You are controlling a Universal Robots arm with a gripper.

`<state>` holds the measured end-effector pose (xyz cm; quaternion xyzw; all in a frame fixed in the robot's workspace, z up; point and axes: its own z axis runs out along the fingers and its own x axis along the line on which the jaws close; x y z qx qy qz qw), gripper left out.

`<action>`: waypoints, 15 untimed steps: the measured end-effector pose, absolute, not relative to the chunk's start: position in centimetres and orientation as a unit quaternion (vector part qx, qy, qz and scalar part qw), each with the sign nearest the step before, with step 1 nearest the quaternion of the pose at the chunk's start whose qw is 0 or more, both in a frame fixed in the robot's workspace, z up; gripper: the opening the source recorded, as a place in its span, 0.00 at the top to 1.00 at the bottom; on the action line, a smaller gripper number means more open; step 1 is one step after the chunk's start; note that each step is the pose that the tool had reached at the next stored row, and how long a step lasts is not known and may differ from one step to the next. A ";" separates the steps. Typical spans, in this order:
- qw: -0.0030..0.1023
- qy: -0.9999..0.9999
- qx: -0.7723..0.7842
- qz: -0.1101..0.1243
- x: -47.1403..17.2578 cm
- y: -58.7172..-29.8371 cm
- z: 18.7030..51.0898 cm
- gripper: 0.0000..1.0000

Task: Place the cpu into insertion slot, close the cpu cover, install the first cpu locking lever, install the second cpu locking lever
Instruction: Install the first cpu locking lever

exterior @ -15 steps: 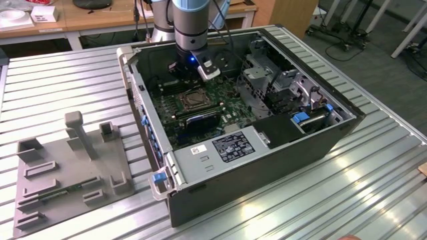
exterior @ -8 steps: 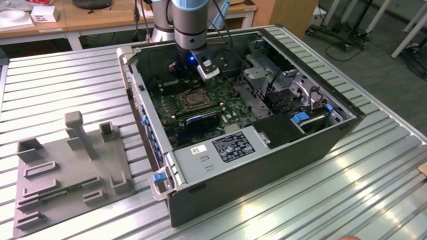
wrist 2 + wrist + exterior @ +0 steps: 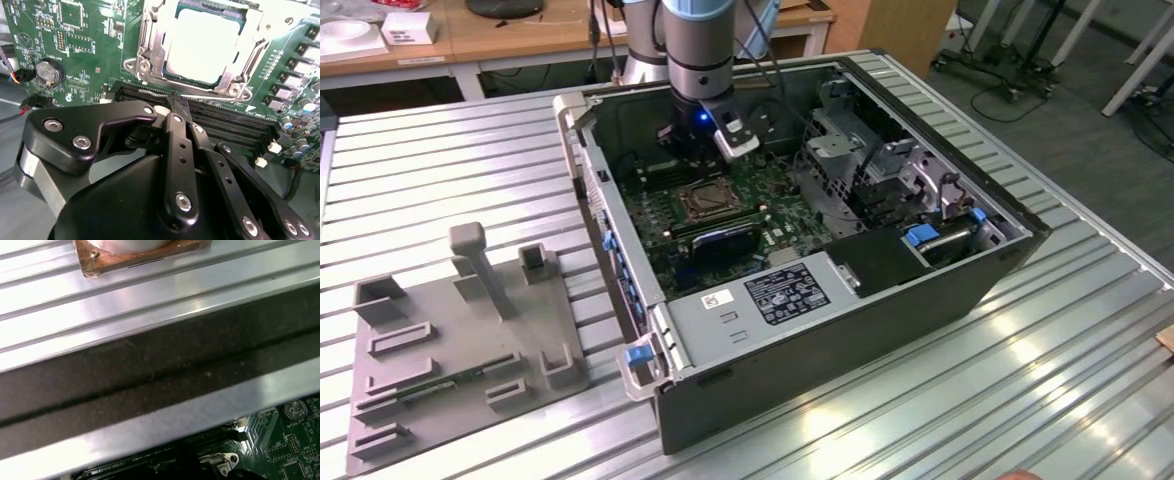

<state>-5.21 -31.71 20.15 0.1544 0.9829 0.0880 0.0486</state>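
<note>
Gripper (image 3: 178, 106), fingers clamped together, held at memory slots (image 3: 240, 126) just beside cpu (image 3: 205, 45) seated under closed cpu cover (image 3: 151, 47).

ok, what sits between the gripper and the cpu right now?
In the second wrist view: a thin silvery wire rod along the black memory slots, then the cpu cover rim, between gripper and cpu.

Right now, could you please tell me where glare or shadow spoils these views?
In the second wrist view, glare whitens the cpu face; in the exterior view, the table slats reflect bright light; in the first wrist view, the case wall is a dark band.
</note>
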 end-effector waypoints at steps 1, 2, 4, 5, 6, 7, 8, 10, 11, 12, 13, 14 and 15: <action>0.049 0.983 0.154 0.086 -5.2 -31.7 20.1 0.90; 0.049 0.983 0.154 0.083 -5.2 -31.7 20.1 0.90; 0.050 0.983 0.154 0.081 -5.2 -31.7 20.1 0.90; 0.050 0.983 0.154 0.081 -5.3 -31.7 20.0 0.90; 0.051 0.983 0.154 0.081 -5.3 -31.7 20.0 0.90; 0.051 0.983 0.154 0.081 -5.3 -31.6 20.0 0.90; 0.052 0.983 0.154 0.081 -5.3 -31.6 19.9 0.90; 0.052 0.983 0.154 0.081 -5.4 -31.6 19.9 0.90; 0.053 0.983 0.154 0.081 -5.4 -31.5 19.8 0.90; 0.053 0.983 0.154 0.080 -5.4 -31.5 19.8 0.90; 0.054 0.983 0.153 0.080 -5.4 -31.5 19.8 0.90; 0.054 0.984 0.153 0.079 -5.5 -31.5 19.7 0.90; 0.054 0.984 0.153 0.078 -5.5 -31.5 19.7 0.90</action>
